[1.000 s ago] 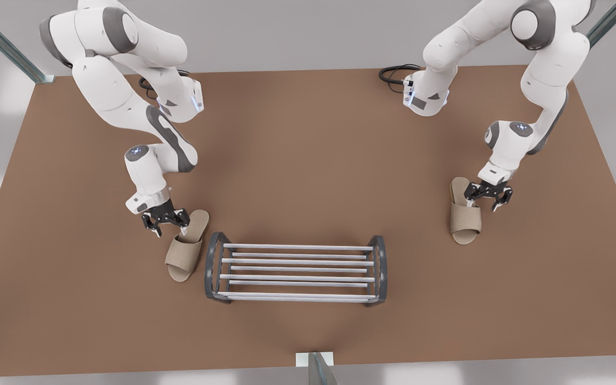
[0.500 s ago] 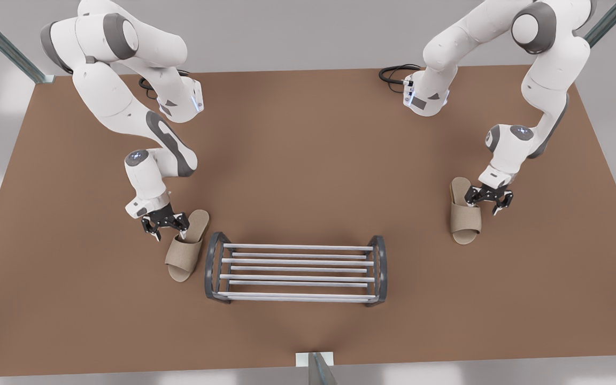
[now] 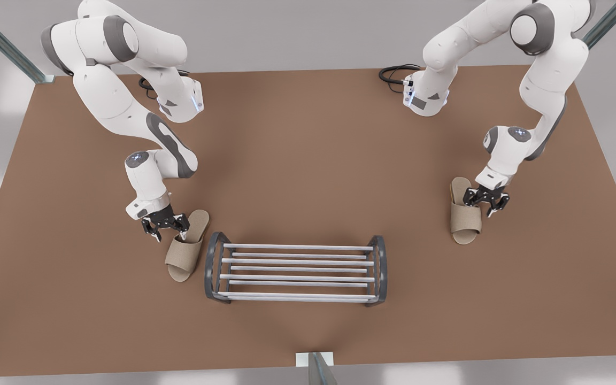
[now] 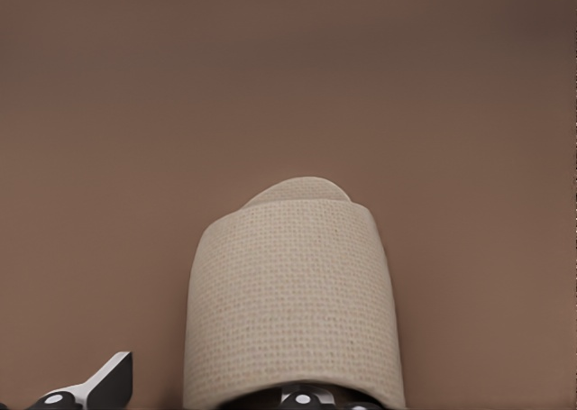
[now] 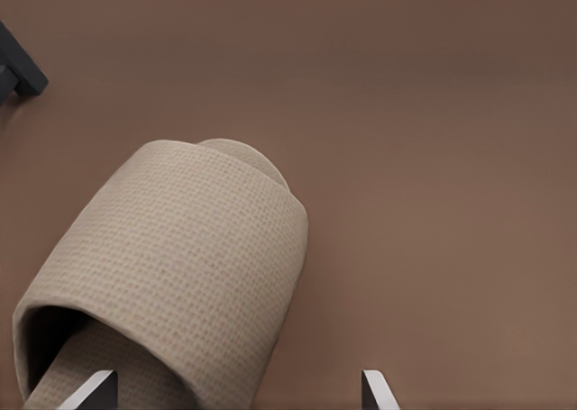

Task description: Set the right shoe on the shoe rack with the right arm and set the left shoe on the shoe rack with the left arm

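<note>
At the front view's left, close to the shoe rack's left end, the right gripper [image 3: 164, 224] is lowered over the heel end of the right shoe [image 3: 182, 256], a beige woven open-toe slipper. Its fingers [image 5: 90, 390] are spread wide: in the right wrist view one tip sits at the mouth of the slipper's upper and the other over bare table beside it, with nothing clamped. This slipper lies flat on the table, tilted, just beside the dark end frame of the shoe rack [image 3: 295, 270] without touching it. The rack stands upright toward the middle of the table's near edge, its pale horizontal bars bare. Toward the table's right edge in the front view, the left gripper [image 3: 483, 202] is lowered over the left shoe [image 3: 466, 219], a matching beige slipper. Its fingers [image 4: 108, 383] are also apart: in the left wrist view one tip is outside the slipper's side and a second fitting shows at the opening of the upper, gripping nothing. This slipper lies flat on the table, well apart from the rack. Both arm bases stand at the table's far edge.
</note>
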You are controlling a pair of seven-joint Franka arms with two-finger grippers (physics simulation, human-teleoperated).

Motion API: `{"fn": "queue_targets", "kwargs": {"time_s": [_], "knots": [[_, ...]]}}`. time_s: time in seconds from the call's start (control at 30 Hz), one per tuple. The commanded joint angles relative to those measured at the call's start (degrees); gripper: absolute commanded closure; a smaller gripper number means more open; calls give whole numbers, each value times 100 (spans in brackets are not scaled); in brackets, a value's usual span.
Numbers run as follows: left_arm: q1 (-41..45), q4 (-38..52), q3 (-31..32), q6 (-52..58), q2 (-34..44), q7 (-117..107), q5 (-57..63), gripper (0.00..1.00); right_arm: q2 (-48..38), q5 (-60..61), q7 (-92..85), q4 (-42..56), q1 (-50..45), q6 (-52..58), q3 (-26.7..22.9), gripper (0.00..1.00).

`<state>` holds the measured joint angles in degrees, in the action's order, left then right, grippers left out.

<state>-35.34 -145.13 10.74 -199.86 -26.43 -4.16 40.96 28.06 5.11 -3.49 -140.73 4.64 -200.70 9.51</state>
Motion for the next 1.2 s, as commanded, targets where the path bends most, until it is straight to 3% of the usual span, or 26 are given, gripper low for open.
{"fn": "queue_targets", "kwargs": {"time_s": [0.0, 0.03, 0.1, 0.17, 0.33, 0.57, 0.63, 0.73, 0.8, 0.87, 0.93, 1.0, 1.17], "knots": [[1, 2, -1, -1, 16, 3, 44, 23, -2, -1, -20, 2, 2, -4, -2, 0], [-8, 11, -1, -1, 24, 3, 88, 27, -2, -1, -20, 2, 2, 5, -2, 0], [-26, 11, -1, -1, 51, 11, 97, 32, 24, -1, -20, 37, 2, 5, -2, 12], [-69, 11, -10, -1, 60, 11, 176, 36, 112, -1, -20, 116, 2, 5, -2, 14], [-52, 20, -10, -1, 16, 3, 149, 58, 130, -1, -29, 151, -7, -4, -46, 14], [-87, 38, -10, -1, 42, 11, 141, 60, 86, -1, -29, 160, 2, 5, -46, 14], [-96, 82, -10, -1, 68, 3, 132, 66, 86, -1, -29, 160, 2, 5, -46, 14], [-140, 117, -10, -1, 68, 11, 123, 66, 77, 8, -29, 169, -7, 5, -37, 15], [-140, 134, -10, -1, 68, 11, 114, 73, 77, 8, -20, 212, -7, 5, -37, 17], [-140, 152, -10, -1, 68, 3, 88, 76, 77, 8, -11, 213, -7, 5, -28, 23], [-131, 336, -10, 26, 104, -24, 97, 77, 77, 8, -2, 213, -7, 5, -28, 35], [-122, 538, 60, 579, 323, -146, 141, 78, 77, 8, -2, 213, -7, 5, -28, 44], [-140, 1004, 1000, 2160, 991, -1314, 141, 78, 86, 8, -2, 213, 10, 5, -37, 67]]}}
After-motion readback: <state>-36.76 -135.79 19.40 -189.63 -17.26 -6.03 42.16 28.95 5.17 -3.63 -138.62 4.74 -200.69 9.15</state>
